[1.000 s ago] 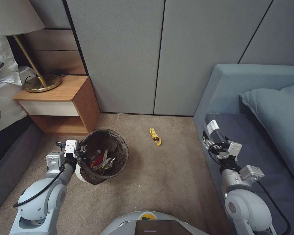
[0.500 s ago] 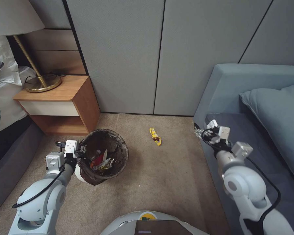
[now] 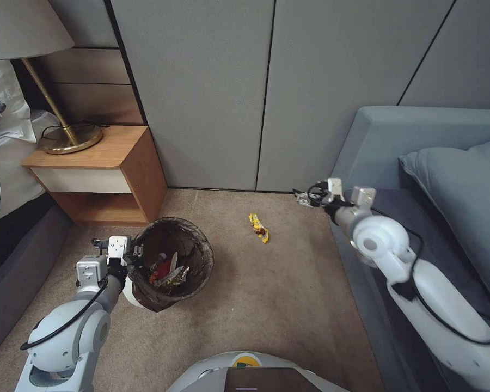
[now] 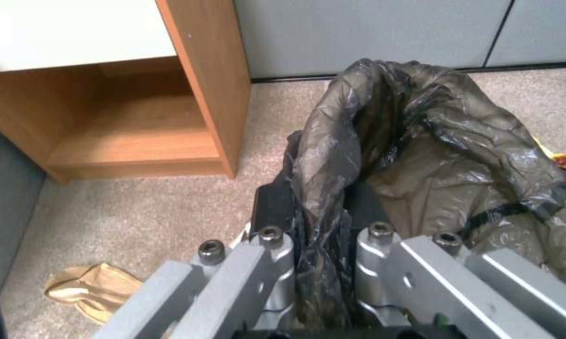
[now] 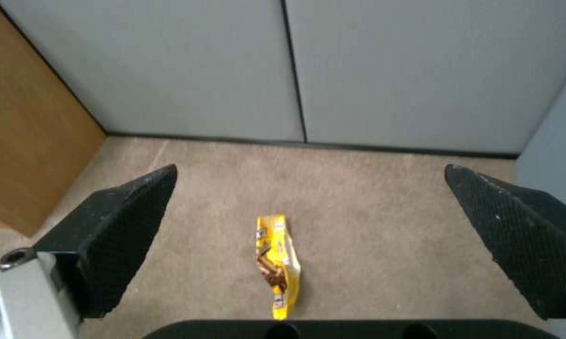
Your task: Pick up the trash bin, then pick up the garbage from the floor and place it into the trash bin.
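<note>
Head view: right gripper (image 3: 302,197) has swung off the blue sofa (image 3: 419,141) toward frame centre, so the yellow snack wrapper (image 3: 259,227) on the beige carpet (image 3: 277,294) looks like the next pickup. Lower left, the small white bin with its dark liner (image 3: 171,264).

Left wrist: left gripper (image 4: 320,245) clamped on that liner.

Right wrist: black fingers (image 5: 113,235) spread wide, wrapper (image 5: 275,263) between them.
</note>
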Controlling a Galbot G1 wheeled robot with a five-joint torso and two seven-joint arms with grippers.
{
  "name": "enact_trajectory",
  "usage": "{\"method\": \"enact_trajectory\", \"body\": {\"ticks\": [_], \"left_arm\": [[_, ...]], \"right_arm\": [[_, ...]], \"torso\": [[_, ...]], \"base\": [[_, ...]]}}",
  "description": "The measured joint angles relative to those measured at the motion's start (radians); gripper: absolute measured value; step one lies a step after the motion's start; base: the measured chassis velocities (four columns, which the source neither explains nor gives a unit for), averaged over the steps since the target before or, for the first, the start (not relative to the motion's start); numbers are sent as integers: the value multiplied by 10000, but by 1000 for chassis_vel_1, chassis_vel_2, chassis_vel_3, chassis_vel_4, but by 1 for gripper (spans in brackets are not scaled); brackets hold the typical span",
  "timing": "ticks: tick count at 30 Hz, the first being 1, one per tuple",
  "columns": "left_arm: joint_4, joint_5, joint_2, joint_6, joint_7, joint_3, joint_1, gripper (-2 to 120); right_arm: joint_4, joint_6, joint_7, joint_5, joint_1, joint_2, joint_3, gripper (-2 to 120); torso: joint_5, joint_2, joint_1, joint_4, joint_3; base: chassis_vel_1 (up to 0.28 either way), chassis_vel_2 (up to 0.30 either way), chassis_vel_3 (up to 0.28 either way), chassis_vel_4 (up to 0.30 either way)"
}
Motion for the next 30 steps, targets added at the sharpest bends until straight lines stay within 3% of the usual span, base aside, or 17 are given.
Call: {"method": "enact_trajectory", "body": {"ticks": [4, 14, 17, 22, 30], "left_arm": [[22, 21, -17, -1, -3, 5, 2, 7], [45, 73, -78, 0, -6, 11, 29, 7], [80, 119, -107, 0, -7, 11, 46, 7], [108, 166, -131, 0, -8, 27, 46, 7], [161, 249, -200, 0, -8, 65, 77, 7]], "right_arm": [[-1006, -37, -25, 112, 1038, 205, -947, 100], [-2865, -5, -337, -494, 1745, 864, -1934, 100], [-4267, 49, -629, -865, 2120, 1387, -2378, 100], [-5099, 125, -874, -1211, 2385, 1762, -2626, 100], [-6777, 287, -1278, -1795, 2923, 3006, -3134, 100]], "torso": [[-1, 0, 0, 3, 0], [0, 0, 0, -2, 0], [-1, 0, 1, -1, 0], [-4, 0, 0, -1, -1], [-2, 0, 0, 1, -2]], "base": [[0, 0, 0, 0], [0, 0, 0, 0], [0, 0, 0, 0], [0, 0, 0, 0], [0, 0, 0, 0]]}}
